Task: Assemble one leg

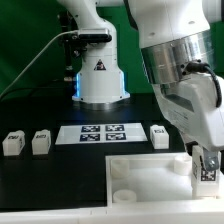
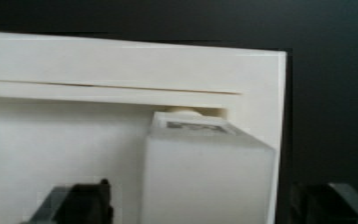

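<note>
Spare legs [image 1: 40, 142]: two parked at far left of the exterior view, out of my way.
Marker board [image 1: 100, 133]: centre, fixed.
Panel [image 1: 140, 172]: lower centre; its corner socket [image 2: 194, 118] takes the leg.
Leg [image 2: 208, 175]: lower right, end at that socket, lined up for seating.
Gripper [image 1: 206, 165]: fingers [image 2: 83, 203] straddle the leg with gaps either side, so I judge it wide.

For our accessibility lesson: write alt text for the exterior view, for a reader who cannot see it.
The gripper straddles a white leg at the corner of a white panel; three loose legs and the marker board sit beyond it.
</note>
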You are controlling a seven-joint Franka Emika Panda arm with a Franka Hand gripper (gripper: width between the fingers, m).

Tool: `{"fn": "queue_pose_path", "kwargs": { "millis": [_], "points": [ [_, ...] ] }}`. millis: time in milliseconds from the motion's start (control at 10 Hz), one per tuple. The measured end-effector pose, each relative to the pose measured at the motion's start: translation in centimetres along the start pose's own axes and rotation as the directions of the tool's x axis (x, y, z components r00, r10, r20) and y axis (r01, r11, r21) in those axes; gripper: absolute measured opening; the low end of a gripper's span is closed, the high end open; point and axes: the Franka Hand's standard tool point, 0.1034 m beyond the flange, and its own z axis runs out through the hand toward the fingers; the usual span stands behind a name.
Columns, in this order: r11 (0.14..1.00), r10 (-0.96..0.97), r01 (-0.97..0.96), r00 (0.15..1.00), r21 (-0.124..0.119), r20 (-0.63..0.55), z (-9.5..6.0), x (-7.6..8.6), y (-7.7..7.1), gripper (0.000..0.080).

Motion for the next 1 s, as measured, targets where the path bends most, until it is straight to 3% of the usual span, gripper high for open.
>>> {"fn": "queue_pose_path", "kwargs": {
  "millis": [100,200,400,600,700,900,1000],
  "points": [
    [0.979,-0.201,0.201,0.979,-0.014,-0.008,0.5,-0.2,0.3,0.0613],
    [0.938,-0.346,0.346,0.938,-0.022,-0.011,0.6,-0.3,0.3,0.0638],
    [0.799,-0.601,0.598,0.799,-0.063,-0.028,0.6,-1.1,0.2,0.0648],
    [0.69,-0.723,0.721,0.69,-0.069,-0.019,0.5,-0.6,0.2,0.0649],
    [0.612,-0.79,0.786,0.614,-0.085,-0.008,0.5,-0.7,0.3,0.0649],
    [0.261,-0.961,0.948,0.273,-0.181,0.043,0.0,-1.2,-0.4,0.0649],
    [0.243,-0.967,0.954,0.253,-0.173,0.038,0.1,-1.0,-0.5,0.0649]
  ]
}}
